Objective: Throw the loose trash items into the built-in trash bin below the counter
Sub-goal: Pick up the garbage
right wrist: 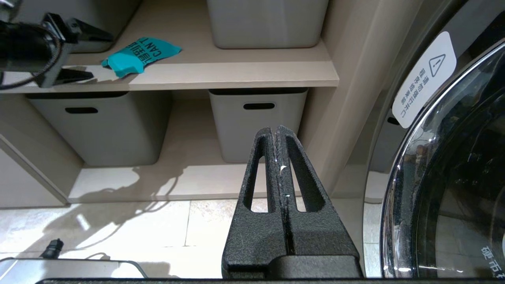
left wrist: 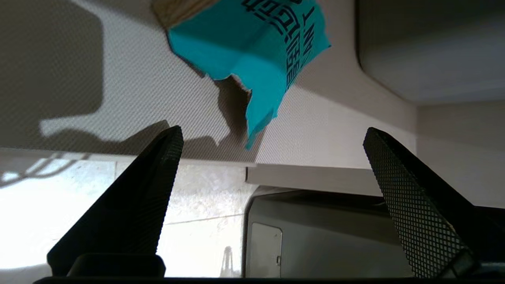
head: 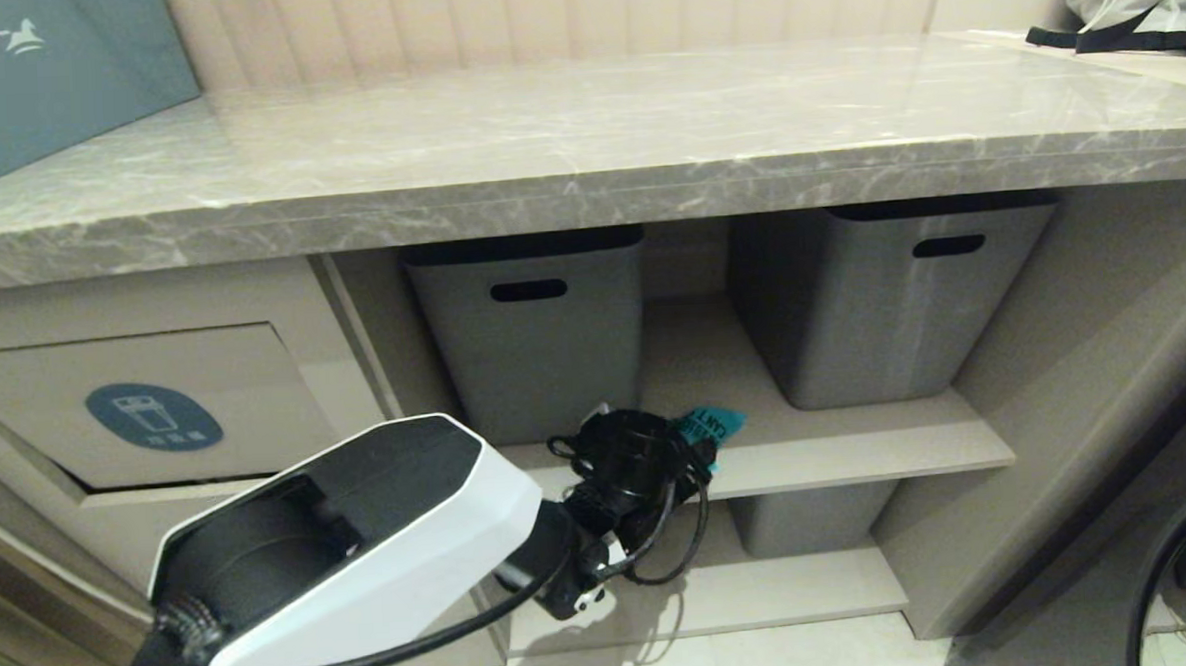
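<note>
- Nearest, my left arm's white and black shell fills the lower left of the head view, reaching forward and down below the counter (head: pixel 586 163).
- My left gripper (left wrist: pixel 272 138) is at the front edge of the upper shelf (head: pixel 858 447); the two black cross-hatched fingers (left wrist: pixel 158 189) stand wide apart with nothing between them.
- Just beyond those fingertips lies one teal-blue wrapper (left wrist: pixel 252 47), crumpled, dark printed lettering facing up, a torn edge showing tan inner side. It rests flat on the shelf and no finger touches it.
- In the head view the same wrapper (head: pixel 709 428) peeks out behind my wrist, in the gap between the two grey storage bins (head: pixel 533 326) on that shelf.
- My right gripper (right wrist: pixel 278 138) points nearly level in front of the shelving's right part, fingers pressed together, empty. From there the wrapper (right wrist: pixel 138 55) sits near the shelf's front lip, with my left gripper (right wrist: pixel 75 51) close beside it.
- Lower shelf: two more grey bins (right wrist: pixel 256 122) with slot handles; tiled floor (right wrist: pixel 118 225) below.
- Right of the shelving: a round glass appliance door (right wrist: pixel 453 177) bearing a white warning label.
- Left of the shelving: the built-in trash bin (head: pixel 146 408), a beige flap with round dark-blue bin sticker, well apart from the wrapper.
- Farthest: the counter top, bare in the middle, with a teal box (head: pixel 41 77) at its far left.
</note>
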